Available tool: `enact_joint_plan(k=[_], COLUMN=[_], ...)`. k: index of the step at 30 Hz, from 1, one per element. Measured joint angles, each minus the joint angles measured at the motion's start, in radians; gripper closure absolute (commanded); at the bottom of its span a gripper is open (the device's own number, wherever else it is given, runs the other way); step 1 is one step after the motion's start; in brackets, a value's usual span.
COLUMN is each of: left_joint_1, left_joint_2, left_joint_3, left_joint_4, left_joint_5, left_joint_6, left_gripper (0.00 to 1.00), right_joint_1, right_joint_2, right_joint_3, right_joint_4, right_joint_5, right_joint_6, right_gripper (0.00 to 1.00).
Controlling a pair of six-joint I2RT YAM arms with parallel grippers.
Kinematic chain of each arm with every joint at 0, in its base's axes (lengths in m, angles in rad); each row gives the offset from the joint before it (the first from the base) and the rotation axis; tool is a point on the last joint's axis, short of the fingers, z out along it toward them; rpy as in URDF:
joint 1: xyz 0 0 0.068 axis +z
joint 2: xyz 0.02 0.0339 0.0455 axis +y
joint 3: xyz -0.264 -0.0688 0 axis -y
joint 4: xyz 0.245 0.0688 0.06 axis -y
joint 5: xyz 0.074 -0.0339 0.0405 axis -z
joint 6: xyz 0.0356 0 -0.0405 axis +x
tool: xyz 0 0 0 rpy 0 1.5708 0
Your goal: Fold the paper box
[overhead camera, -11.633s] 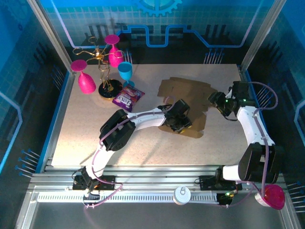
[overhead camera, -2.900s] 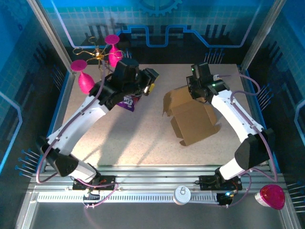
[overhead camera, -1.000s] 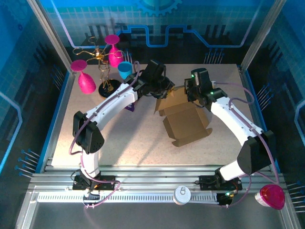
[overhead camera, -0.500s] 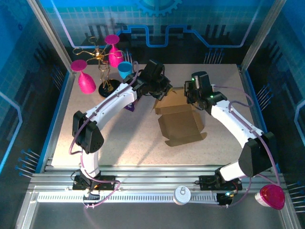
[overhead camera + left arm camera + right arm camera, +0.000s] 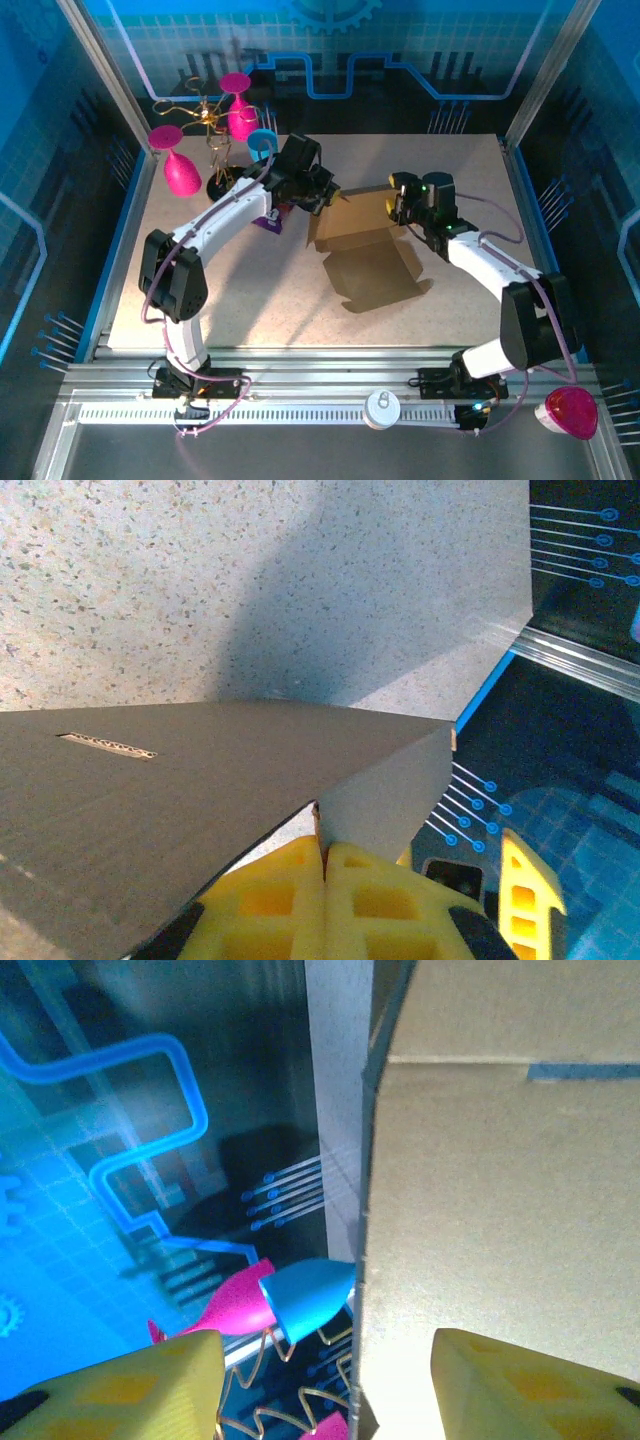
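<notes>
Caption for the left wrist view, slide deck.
Left gripper shut on a flap edge of the paper box, over the speckled table.

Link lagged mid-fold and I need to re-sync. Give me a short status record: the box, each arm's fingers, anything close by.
paper box: partly folded, base on the table, far panel raised
left fingers: shut, pinching cardboard at the box's far-left corner
right fingers: open, astride a cardboard edge on the box's far-right side
nearby: purple snack packet, partly under the left arm, apart from the box
</notes>
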Motion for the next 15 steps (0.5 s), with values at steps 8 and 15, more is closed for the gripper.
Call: enact_joint_plan(k=[8, 15], left_joint_1=[0.022, 0.045], left_joint_2=[-0.007, -0.007], left_joint_3=[-0.021, -0.029], left_joint_4=[0.040, 0.054], left_joint_5=[0.063, 0.095], left_joint_6=[-0.010, -0.009], left_gripper=[1.00, 1.00], right_joint_1=[-0.003, -0.002], right_joint_2=[0.129, 0.161], right_joint_3=[-0.007, 0.000], right_joint_4=[0.234, 0.282], right_joint_5=[-0.089, -0.113], right_joint_6=[0.036, 0.069], right_gripper=[0.66, 0.85])
